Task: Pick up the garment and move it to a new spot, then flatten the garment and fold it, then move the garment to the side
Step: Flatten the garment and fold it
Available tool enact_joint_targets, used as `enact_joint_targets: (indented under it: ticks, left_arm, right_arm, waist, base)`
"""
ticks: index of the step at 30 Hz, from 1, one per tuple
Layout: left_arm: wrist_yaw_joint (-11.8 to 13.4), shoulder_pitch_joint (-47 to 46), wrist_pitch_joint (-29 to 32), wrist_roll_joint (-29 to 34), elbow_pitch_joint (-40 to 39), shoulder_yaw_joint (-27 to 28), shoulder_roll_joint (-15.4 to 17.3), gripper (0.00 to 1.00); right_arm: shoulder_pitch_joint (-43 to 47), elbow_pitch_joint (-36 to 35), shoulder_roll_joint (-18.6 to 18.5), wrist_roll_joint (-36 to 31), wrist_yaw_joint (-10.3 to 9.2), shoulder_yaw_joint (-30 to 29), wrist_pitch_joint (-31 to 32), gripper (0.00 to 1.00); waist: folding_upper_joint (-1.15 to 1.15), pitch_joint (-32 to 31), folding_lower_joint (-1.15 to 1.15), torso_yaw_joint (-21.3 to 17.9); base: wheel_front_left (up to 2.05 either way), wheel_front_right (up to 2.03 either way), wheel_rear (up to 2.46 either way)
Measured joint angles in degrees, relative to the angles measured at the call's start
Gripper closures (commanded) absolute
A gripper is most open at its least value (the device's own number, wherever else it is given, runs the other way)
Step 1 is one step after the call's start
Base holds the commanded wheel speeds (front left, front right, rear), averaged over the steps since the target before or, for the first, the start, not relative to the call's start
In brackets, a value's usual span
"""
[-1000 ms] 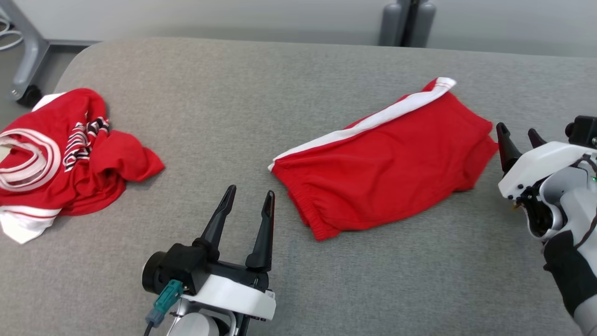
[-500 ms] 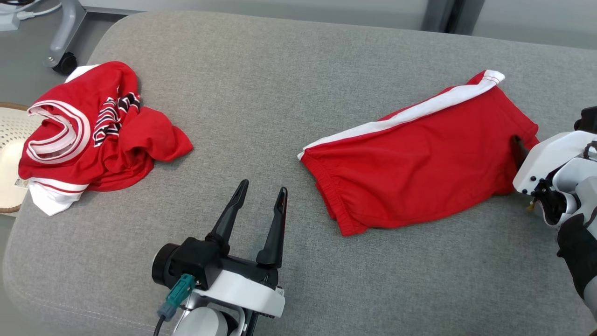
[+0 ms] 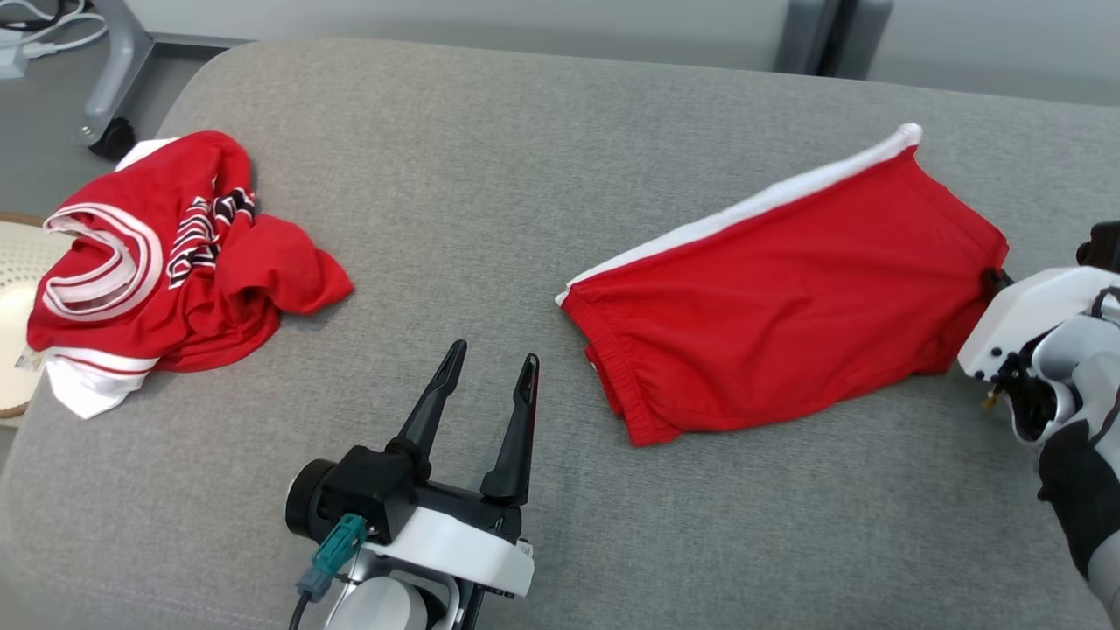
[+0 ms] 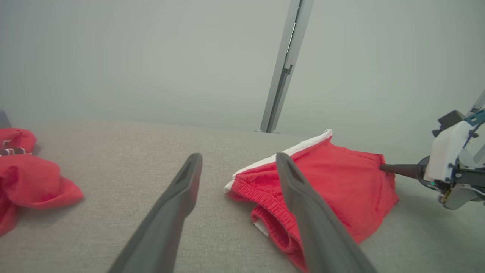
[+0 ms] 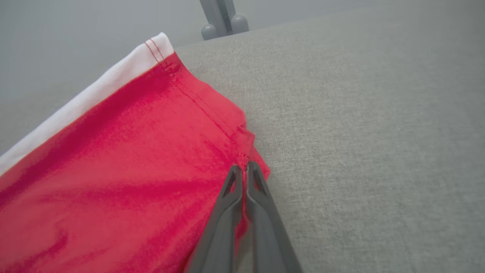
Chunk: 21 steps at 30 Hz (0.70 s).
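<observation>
Firmly, right jaws pinch one red shorts [image 3: 787, 289]; one red jersey [image 3: 166, 262] apart; left jaws gape empty.

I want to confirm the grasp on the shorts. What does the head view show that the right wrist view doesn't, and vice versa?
Head view: the crumpled red jersey at the left, the open left gripper, and the elastic waistband of the red shorts. Right wrist view: a close look at the right gripper shut on the stitched hem. Both: the shorts' red fabric and white side stripe on the grey cushion.
</observation>
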Motion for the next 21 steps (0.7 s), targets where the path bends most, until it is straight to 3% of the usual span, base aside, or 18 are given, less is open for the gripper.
enact_joint_targets:
  ticks: [9,21]
  left_arm:
    - [-0.4,0.4,0.0,0.7,0.0,1.0,0.0,0.00]
    - [-1.5,0.9,0.0,2.6,0.4,2.6,0.0,0.00]
  right_arm:
    - [5.0,-3.3,0.0,3.4,0.00,0.2,-5.4,1.00]
    - [15.6,-11.2,-0.9,9.9,0.00,0.9,-11.5,1.00]
  waist:
    - [0.00,-0.8,0.00,-3.9]
    - [0.00,-0.8,0.00,-12.6]
  base:
    - [0.00,0.00,0.00]
    - [0.00,0.00,0.00]
